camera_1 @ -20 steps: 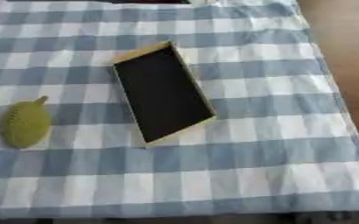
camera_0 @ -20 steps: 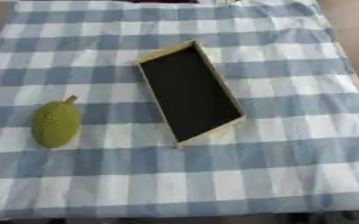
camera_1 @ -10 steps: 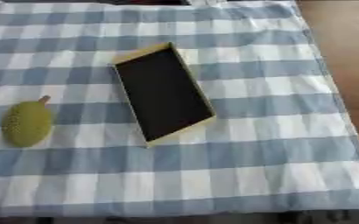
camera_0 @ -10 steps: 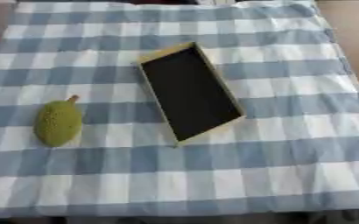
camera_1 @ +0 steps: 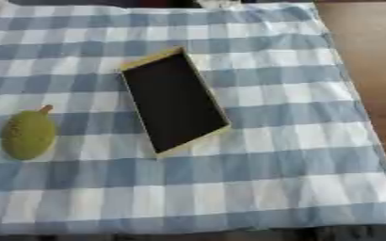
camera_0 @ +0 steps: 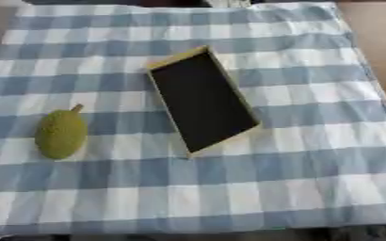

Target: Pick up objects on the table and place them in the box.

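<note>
Blue-and-white checked cloth [camera_0: 295, 179] covers the table almost edge to edge, and the long shallow box [camera_0: 202, 100] lying askew near its middle serves as the landmark. Nearest the robot, below the box, only bare checks run down to the cloth's front hem. Left of the box's near end, well apart from it, lies a bumpy green fruit [camera_0: 61, 133] with a short stem pointing up and away; it rests on the cloth, outside the box. The box has pale yellow walls and a dark inside with nothing in it. Right of the box, brown tabletop [camera_1: 365, 61] borders the cloth, a wider strip in the right eye view than in the left. Neither robot hand appears in either view.
</note>
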Controlling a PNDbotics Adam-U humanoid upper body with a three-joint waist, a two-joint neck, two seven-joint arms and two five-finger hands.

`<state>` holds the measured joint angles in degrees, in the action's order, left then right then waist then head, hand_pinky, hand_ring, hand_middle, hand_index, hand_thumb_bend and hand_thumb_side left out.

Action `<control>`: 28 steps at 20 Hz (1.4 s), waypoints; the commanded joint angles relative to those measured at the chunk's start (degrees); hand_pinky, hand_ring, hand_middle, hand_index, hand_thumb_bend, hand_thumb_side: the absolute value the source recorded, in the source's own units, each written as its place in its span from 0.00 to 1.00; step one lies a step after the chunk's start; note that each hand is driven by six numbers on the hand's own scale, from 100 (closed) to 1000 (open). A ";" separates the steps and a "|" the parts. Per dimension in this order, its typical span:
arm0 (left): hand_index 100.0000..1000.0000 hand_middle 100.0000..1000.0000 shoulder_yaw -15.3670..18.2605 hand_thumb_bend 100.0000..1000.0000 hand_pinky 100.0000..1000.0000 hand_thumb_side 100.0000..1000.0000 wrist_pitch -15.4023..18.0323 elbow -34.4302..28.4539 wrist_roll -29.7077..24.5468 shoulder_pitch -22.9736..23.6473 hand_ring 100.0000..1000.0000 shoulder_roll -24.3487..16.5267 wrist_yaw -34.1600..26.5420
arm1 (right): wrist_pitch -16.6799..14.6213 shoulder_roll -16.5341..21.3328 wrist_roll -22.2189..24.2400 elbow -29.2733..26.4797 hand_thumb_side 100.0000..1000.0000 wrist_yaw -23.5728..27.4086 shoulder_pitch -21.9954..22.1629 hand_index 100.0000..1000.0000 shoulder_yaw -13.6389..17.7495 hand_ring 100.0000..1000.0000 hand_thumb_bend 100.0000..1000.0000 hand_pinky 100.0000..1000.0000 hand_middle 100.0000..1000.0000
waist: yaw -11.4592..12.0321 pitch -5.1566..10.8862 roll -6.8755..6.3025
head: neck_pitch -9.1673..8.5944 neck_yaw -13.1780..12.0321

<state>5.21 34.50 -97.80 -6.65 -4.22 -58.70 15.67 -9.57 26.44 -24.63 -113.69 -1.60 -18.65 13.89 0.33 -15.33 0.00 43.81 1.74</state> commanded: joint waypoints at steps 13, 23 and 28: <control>0.91 0.82 -9.10 0.44 0.82 0.36 -4.51 2.11 -15.22 -12.40 0.83 -2.22 -0.87 | 0.39 0.83 1.05 -0.90 0.53 0.54 -1.08 0.64 -0.51 0.63 0.03 0.77 0.58 | -0.86 0.98 -0.42 | 0.30 -1.90; 0.89 0.79 -13.85 0.48 0.84 0.41 -9.38 5.51 -20.76 -19.90 0.84 1.92 -0.04 | 0.49 0.64 1.42 -0.90 0.54 0.73 -1.10 0.64 -0.78 0.64 0.03 0.77 0.58 | -1.06 0.92 -0.50 | 0.30 -2.58; 0.89 0.79 -15.35 0.49 0.85 0.44 -9.98 7.46 -23.75 -21.73 0.84 3.78 0.55 | 0.48 0.55 1.44 -0.90 0.54 0.80 -1.17 0.64 -0.77 0.64 0.03 0.77 0.58 | -1.14 0.80 -0.44 | 0.24 -2.79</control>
<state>-10.30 24.61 -90.43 -29.62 -25.10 -53.84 16.05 -8.99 26.19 -23.30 -113.69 -1.02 -19.15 13.00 -0.76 -15.42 -0.38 43.81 -0.87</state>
